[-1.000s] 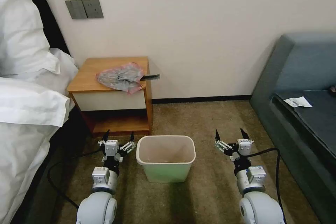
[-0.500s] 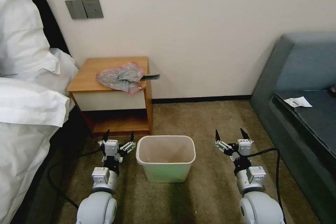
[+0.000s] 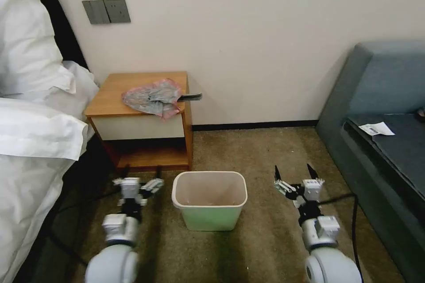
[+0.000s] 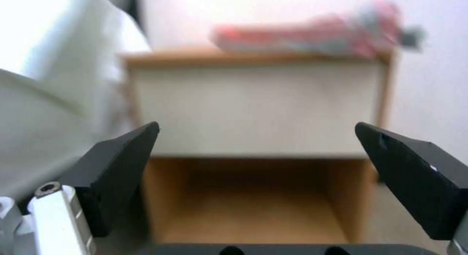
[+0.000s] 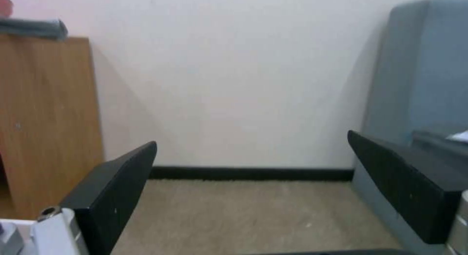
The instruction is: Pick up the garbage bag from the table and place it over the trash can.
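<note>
Carpet [image 3: 265,150] lies bare between table [image 3: 146,126] and trash can [image 3: 209,200].

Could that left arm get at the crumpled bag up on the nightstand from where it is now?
Probably yes. The left gripper is open, low by the table's shelf, facing it. The garbage bag lies uncovered on top, hanging over the front edge, so nothing blocks a reach upward.

Head camera high, downward; wrist cameras low, sharing the table [image 3: 133,97].

Evenly, softly lit. Left gripper [image 3: 141,173] motion-blurred from the head; bag [image 4: 312,37] and table [image 4: 253,105] out of focus at the left wrist.
</note>
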Motion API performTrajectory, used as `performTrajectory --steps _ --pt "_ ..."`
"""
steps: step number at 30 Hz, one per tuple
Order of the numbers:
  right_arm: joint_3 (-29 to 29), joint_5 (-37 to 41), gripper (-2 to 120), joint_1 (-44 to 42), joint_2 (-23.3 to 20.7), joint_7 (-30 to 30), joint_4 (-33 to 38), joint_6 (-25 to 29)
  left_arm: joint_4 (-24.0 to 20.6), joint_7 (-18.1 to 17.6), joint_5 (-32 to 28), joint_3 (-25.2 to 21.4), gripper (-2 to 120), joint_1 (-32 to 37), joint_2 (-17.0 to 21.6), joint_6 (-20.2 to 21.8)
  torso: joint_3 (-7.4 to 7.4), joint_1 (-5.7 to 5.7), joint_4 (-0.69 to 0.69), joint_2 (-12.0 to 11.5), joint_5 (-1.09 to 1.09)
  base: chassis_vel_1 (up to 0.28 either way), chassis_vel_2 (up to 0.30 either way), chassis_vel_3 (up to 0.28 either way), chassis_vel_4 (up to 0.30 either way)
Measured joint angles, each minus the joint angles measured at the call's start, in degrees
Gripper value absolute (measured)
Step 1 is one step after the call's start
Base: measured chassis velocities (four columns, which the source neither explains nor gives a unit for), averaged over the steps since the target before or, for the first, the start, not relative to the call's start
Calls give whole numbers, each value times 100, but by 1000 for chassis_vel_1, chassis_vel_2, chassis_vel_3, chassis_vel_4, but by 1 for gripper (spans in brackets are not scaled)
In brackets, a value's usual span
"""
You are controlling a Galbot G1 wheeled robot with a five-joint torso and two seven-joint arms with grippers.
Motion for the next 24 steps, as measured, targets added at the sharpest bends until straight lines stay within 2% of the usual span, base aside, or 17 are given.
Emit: performTrajectory --steps 1,2,3,5,6,8,11,15,17,19,20,24 --pt "32 -27 100 -112 7 7 11 131 -29 62 -115 -219 100 50 -10 -146 0 0 1 0 3 0 0 0 0" --pt "32 -27 100 -112 7 7 11 131 -29 62 -115 -219 100 50 -10 -146 0 0 1 0 3 0 0 0 0" --pt "22 -48 100 -136 10 -4 15 200 -64 179 -209 -293 100 102 -53 -315 0 0 -1 0 -1 0 0 0 0" --pt "39 -144 100 -268 16 -28 61 545 -111 259 -356 -394 100 156 -88 -490 0 0 1 0 5 0 0 0 0" --pt "39 -144 100 -268 16 -28 61 545 -111 259 -356 -394 100 156 -88 -490 0 0 1 0 5 0 0 0 0" --pt "47 -228 100 -412 16 -52 165 905 -120 264 -446 -360 100 186 -108 -503 0 0 -2 0 -1 0 0 0 0" --pt "29 -209 100 -436 -18 -54 245 988 -144 264 -546 -302 100 212 -133 -489 0 0 -1 0 0 0 0 0 0" --pt "-61 -99 100 -278 -203 38 269 1176 -236 232 -1023 -212 100 298 -148 -292 0 0 -3 0 1 0 0 0 0" --pt "-175 -111 100 122 -512 210 275 1327 -373 182 -1326 -187 100 376 -144 -117 0 0 -1 0 3 0 0 0 0" --pt "-328 -154 100 599 -920 371 271 1162 -409 172 -1334 -188 100 407 -154 -91 0 0 -1 0 2 0 0 0 0" --pt "-328 -154 100 599 -920 371 271 1162 -409 172 -1334 -188 100 407 -154 -91 0 0 -1 0 2 0 0 0 0" --pt "-1148 -60 100 2054 -2004 662 -309 819 -605 46 -1267 -227 100 494 -187 6 1 0 -3 0 1 0 0 0 0"
